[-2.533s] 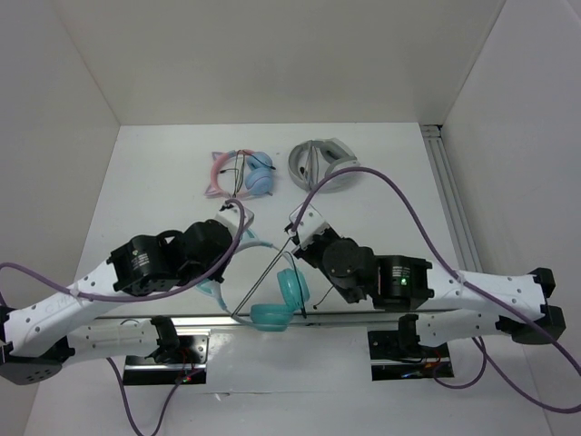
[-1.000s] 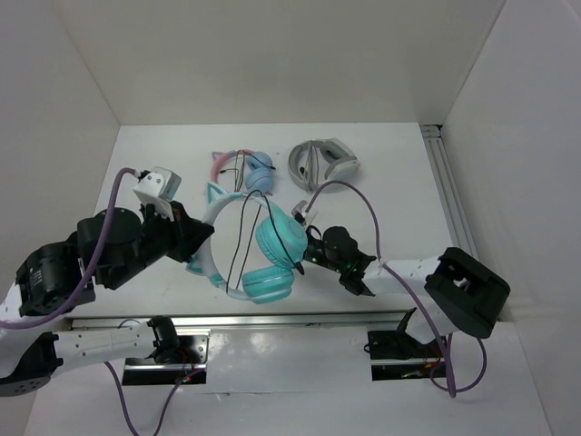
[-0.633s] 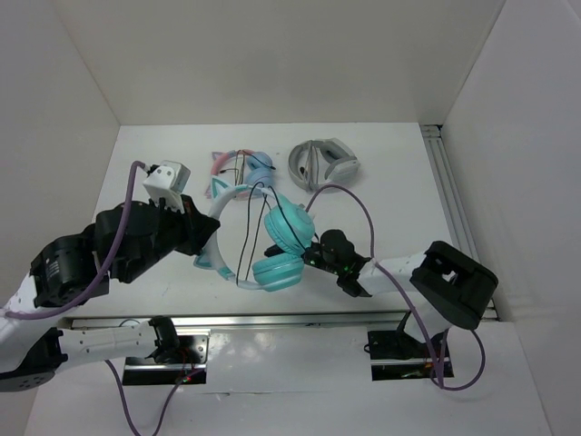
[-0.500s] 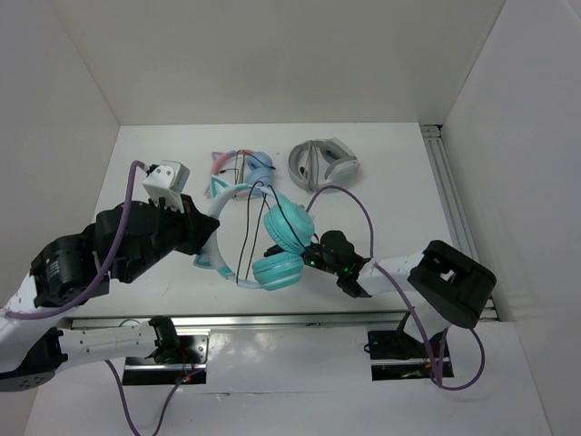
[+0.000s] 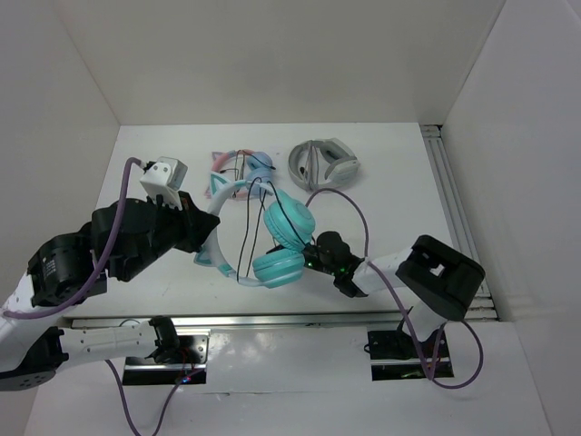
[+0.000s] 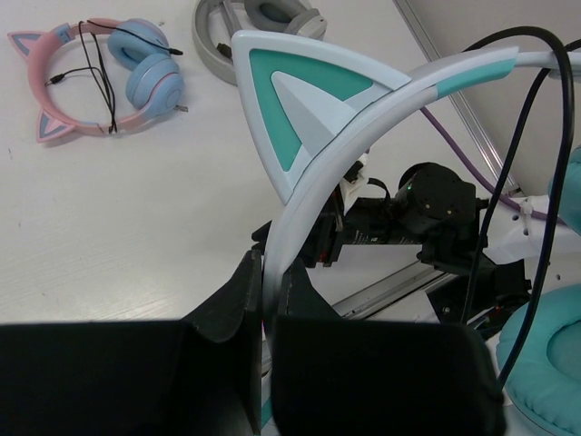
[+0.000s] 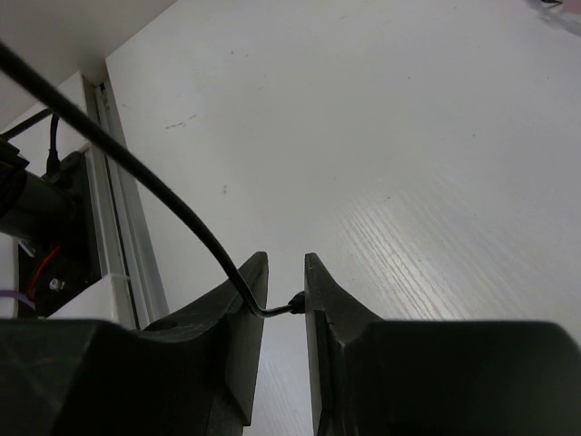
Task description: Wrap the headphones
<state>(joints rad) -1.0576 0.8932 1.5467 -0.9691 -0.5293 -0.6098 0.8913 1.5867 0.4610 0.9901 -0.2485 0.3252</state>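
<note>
Left gripper point(image 6: 268, 272) clenched on the pale headband point(image 6: 363, 118) just below a teal-centred cat ear point(image 6: 300, 91); right gripper point(image 7: 286, 263) holds its jaws slightly apart, the end of the thin black cable point(image 7: 182, 213) bridging the gap, though whether it is pinched I cannot tell; the teal headphones point(image 5: 289, 221), earcups close together, sit between the two arms over the near middle of the white bench point(image 5: 399, 200); a pink-and-blue pair point(image 5: 238, 169) and a grey-white pair point(image 5: 323, 163) lie farther back; plain white walls enclose it.

headphones point(image 5: 289, 222) centre, between left claw point(image 5: 209, 232) and right claw point(image 5: 309, 258)
</note>
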